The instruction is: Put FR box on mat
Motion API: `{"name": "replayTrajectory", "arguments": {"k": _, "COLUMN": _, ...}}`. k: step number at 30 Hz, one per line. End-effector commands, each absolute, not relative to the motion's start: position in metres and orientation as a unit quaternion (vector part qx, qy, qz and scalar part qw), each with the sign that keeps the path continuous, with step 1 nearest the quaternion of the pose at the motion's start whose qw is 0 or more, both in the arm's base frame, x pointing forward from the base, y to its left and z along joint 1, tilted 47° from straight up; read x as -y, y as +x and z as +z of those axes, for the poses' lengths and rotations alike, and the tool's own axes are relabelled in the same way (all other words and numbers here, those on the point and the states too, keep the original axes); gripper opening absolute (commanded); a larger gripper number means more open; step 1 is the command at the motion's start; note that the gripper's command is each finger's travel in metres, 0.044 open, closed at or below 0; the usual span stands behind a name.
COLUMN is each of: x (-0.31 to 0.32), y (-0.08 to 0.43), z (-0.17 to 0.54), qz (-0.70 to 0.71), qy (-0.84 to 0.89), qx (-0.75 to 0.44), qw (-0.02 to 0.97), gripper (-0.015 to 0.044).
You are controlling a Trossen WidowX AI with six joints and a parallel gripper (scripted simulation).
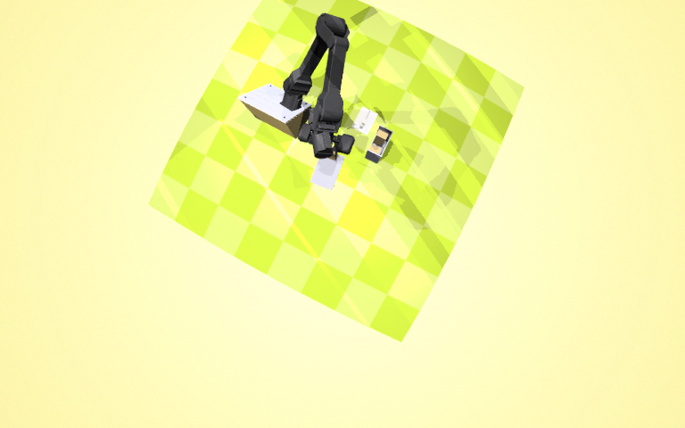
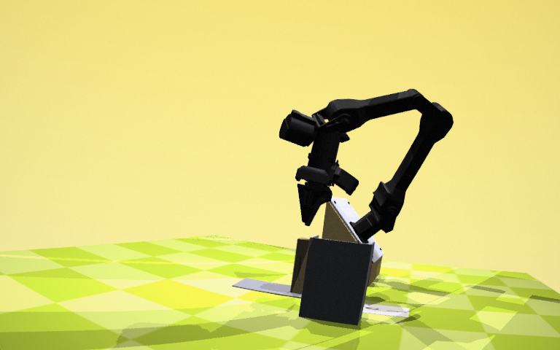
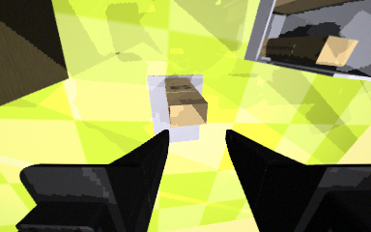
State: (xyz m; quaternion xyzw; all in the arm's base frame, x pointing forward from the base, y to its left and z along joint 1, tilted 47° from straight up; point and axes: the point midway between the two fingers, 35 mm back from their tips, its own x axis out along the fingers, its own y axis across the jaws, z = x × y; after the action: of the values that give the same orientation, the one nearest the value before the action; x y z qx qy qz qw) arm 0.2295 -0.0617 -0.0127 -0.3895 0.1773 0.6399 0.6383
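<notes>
The claw (image 1: 327, 135) (image 2: 306, 224) (image 3: 197, 134) is partway open with nothing between its fingers, hanging above the cardboard box (image 1: 334, 153) (image 2: 300, 264) (image 3: 187, 115) and apart from it. That box stands upright on the grey mat (image 1: 325, 176) (image 2: 259, 285) (image 3: 159, 106), one tall side carrying a dark mark. The mark looks like the printed code, though it is too blurred for me to read as FR. Just beyond is the dark bin (image 1: 374, 156) (image 2: 336, 280) (image 3: 263, 29), with two other boxes (image 1: 382, 134) (image 3: 336, 50) inside.

So I judge the carrying part done and the turning part in hand: the box is on the mat, but its print faces sideways. The next move calls for laying it over so that the marked side ends uppermost, either by a low push near its top on the marked side itself, or by a fresh grip and a tilt. Pushed the wrong way, it would land print down or slide off the narrow mat. After that, the arm should back clear.
</notes>
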Motion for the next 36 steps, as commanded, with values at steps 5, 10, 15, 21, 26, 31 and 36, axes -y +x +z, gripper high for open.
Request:
{"name": "replayTrajectory", "arguments": {"k": 5, "x": 0.061, "y": 0.229, "z": -0.013, "qz": 0.642, "qy": -0.387, "qx": -0.178, "qw": 0.637, "gripper": 0.0236}}
{"name": "replayTrajectory", "arguments": {"k": 10, "x": 0.073, "y": 0.23, "z": 0.0, "qz": 0.642, "qy": -0.388, "qx": -0.177, "qw": 0.638, "gripper": 0.0367}}
{"name": "replayTrajectory", "arguments": {"k": 15, "x": 0.078, "y": 0.23, "z": 0.005, "qz": 0.64, "qy": -0.387, "qx": -0.178, "qw": 0.64, "gripper": 0.044}}
{"name": "replayTrajectory", "arguments": {"k": 21, "x": 0.078, "y": 0.227, "z": 0.005, "qz": 0.596, "qy": -0.348, "qx": -0.213, "qw": 0.692, "gripper": 0.044}}
{"name": "replayTrajectory", "arguments": {"k": 26, "x": 0.078, "y": 0.226, "z": 0.005, "qz": 0.583, "qy": -0.337, "qx": -0.222, "qw": 0.705, "gripper": 0.044}}
{"name": "replayTrajectory", "arguments": {"k": 31, "x": 0.078, "y": 0.226, "z": 0.005, "qz": 0.578, "qy": -0.333, "qx": -0.227, "qw": 0.71, "gripper": 0.044}}
{"name": "replayTrajectory", "arguments": {"k": 36, "x": 0.078, "y": 0.224, "z": 0.005, "qz": 0.539, "qy": -0.305, "qx": -0.257, "qw": 0.742, "gripper": 0.044}}
